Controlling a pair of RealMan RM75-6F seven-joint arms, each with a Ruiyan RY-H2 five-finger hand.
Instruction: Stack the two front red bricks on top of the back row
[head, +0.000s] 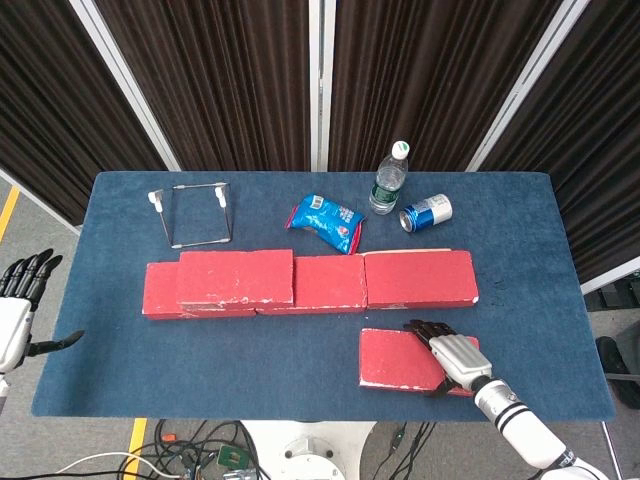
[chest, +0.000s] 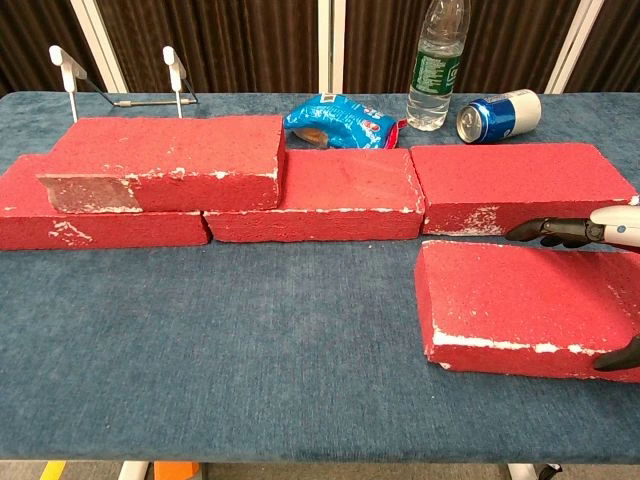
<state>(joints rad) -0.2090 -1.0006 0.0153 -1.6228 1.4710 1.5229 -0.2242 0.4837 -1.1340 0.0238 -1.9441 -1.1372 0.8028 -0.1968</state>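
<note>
Head view shows my right hand (head: 447, 353) laid over the right end of the front red brick (head: 402, 360), fingers on its top face and thumb at its near edge, gripping it. Chest view confirms the fingers (chest: 548, 232) along the back edge and the brick still flat on the table. My left hand (head: 18, 300) hangs off the table's (head: 300, 345) left edge, fingers spread, holding nothing. I note the back row (head: 330, 283) of three bricks, with one stacked brick (head: 236, 277) already on its left portion. Behind it: chip bag (head: 326, 221), water bottle (head: 389, 180), blue can (head: 426, 212), wire stand (head: 195, 213).
</note>
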